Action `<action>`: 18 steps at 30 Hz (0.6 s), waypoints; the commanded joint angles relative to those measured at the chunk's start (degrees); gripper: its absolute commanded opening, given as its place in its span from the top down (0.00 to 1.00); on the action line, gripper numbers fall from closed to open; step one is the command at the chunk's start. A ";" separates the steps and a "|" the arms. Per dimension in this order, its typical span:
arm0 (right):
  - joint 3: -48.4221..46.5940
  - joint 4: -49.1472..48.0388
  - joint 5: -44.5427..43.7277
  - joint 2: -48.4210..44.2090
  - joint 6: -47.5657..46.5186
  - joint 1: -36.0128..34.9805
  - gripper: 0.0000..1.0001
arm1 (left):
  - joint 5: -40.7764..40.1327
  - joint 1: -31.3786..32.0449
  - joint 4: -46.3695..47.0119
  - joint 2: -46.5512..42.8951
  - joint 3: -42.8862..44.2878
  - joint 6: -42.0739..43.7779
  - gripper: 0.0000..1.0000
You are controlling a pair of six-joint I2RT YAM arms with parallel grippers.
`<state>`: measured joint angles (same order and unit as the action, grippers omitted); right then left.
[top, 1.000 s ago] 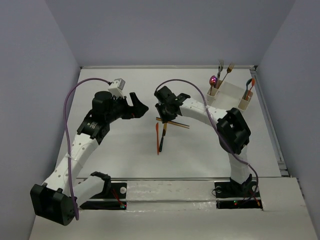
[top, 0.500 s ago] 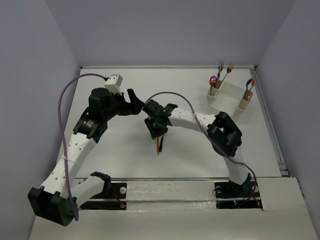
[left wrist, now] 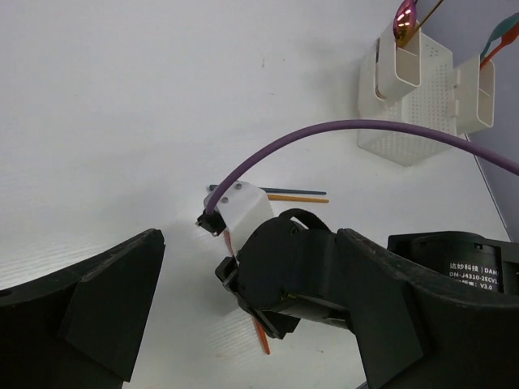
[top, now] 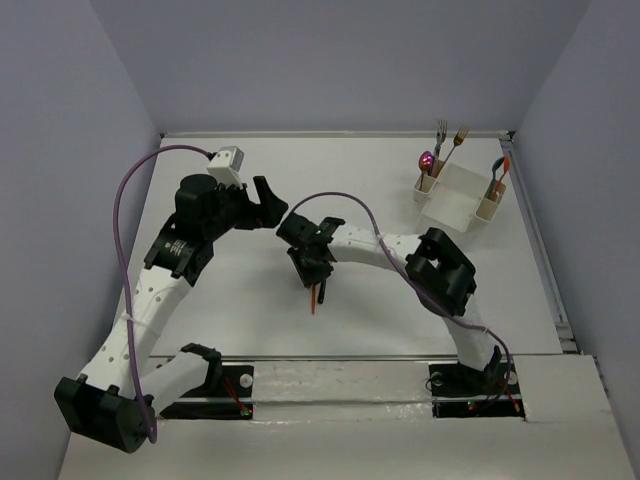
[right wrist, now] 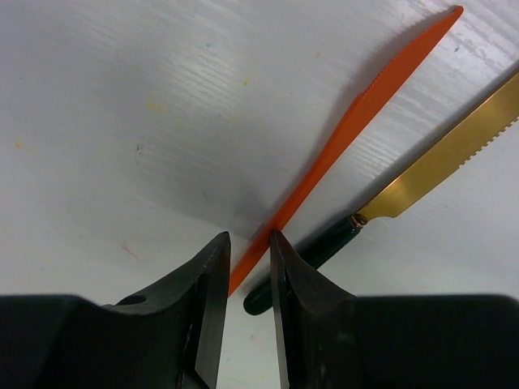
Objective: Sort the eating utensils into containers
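An orange knife [right wrist: 349,130] lies on the table, beside a gold knife with a dark handle [right wrist: 438,170]. My right gripper [right wrist: 250,267] is down at the table with its jaws narrowly apart on either side of the orange knife's handle. From above the orange knife [top: 317,295] sticks out below my right gripper [top: 313,268]. My left gripper [top: 268,205] is open wide and empty, up and left of it. Two thin sticks [left wrist: 280,195] lie behind the right wrist. The white bin [top: 455,195] with tan end cups stands at the back right.
The left tan cup [top: 427,183] holds a purple spoon and two forks. The right tan cup [top: 492,205] holds a teal and an orange utensil. The right arm's purple cable [left wrist: 340,130] arcs across the left wrist view. Walls enclose the table on three sides.
My right gripper has moved left and toward the near edge, down onto the orange knife. My left gripper has drawn back a little to the left.
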<state>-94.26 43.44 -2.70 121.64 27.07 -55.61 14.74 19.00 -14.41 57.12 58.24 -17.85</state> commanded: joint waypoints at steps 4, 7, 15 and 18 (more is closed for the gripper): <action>-1.27 0.86 -4.07 -1.58 1.41 -1.25 0.73 | 0.64 -0.11 1.58 -1.14 2.94 1.15 0.01; -2.42 1.99 -4.16 -2.11 1.58 -1.25 0.72 | 1.25 -0.11 1.85 -0.96 2.67 0.97 0.01; -0.49 2.26 -6.26 -0.62 3.43 -1.25 0.60 | 1.96 -0.11 2.11 -0.26 3.02 1.41 0.01; 0.21 2.00 -5.74 1.22 3.95 -1.25 0.59 | 2.74 -0.11 2.37 0.18 3.20 1.41 0.01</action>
<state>-94.39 44.62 -7.29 121.64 29.47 -56.36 15.77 19.00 -14.39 57.19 58.76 -17.61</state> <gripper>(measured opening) 0.408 0.986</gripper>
